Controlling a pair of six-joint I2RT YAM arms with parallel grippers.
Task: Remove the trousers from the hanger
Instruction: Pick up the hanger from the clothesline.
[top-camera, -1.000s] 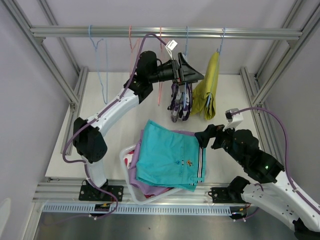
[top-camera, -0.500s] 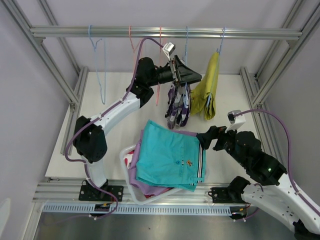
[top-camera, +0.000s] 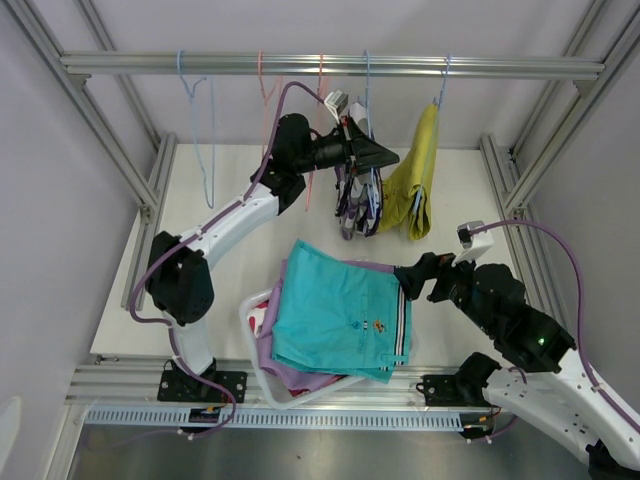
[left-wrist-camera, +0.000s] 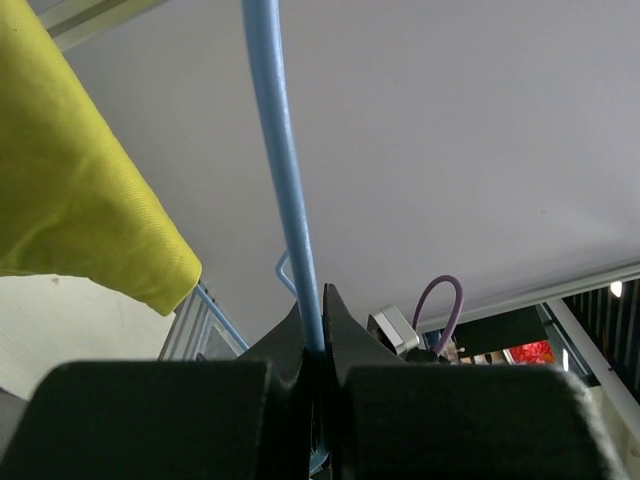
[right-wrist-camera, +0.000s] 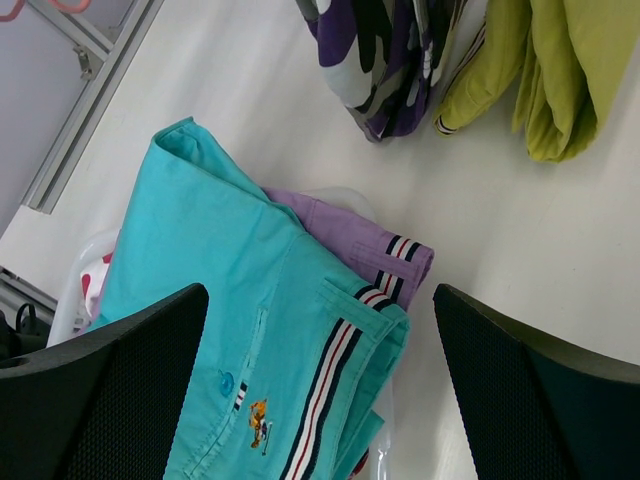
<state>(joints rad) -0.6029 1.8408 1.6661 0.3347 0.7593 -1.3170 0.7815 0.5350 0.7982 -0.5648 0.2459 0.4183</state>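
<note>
Shows the left gripper (left-wrist-camera: 318, 330) pinching the hanger (left-wrist-camera: 283, 170) wire below the rail (top-camera: 500, 67), with the camouflage shorts (top-camera: 358, 205) hanging straight beneath it, long axis vertical, beside the mustard shorts (top-camera: 418, 180), and the right gripper (top-camera: 414, 277) spread, farther off, near the teal shorts (top-camera: 335, 315).

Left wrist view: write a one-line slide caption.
Left gripper shut on the thin blue wire hanger, mustard-yellow cloth shorts hanging beside it.

White shells and black joints are noted on left arm (top-camera: 235, 213) and right arm (top-camera: 512, 322); purple cables (left-wrist-camera: 443, 280) are routed alongside; fingers (right-wrist-camera: 100, 400) are black-padded.
</note>
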